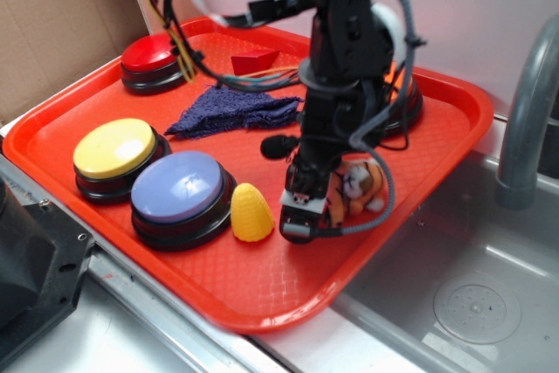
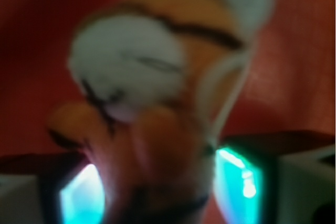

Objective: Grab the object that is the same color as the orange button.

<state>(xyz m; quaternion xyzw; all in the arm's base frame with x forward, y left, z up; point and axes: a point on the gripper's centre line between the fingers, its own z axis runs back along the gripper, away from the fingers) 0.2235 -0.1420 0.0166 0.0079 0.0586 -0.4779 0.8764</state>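
Gripper lowered onto plush tiger at front right of tray.

Exterior view: the gripper (image 1: 316, 205) stands low over the red tray (image 1: 262, 299), its fingers against the plush tiger (image 1: 360, 188), which lies just right of the yellow corn toy (image 1: 251, 212); the orange button (image 1: 403, 104) sits behind, largely hidden by the arm. Placement suggests a pinch on the matching-colour item.
Wrist view: blurred, the plush tiger (image 2: 157, 87) fills the space between both pads (image 2: 79, 200), apparently pinched. Orange fur, black stripes, white muzzle, soft body.
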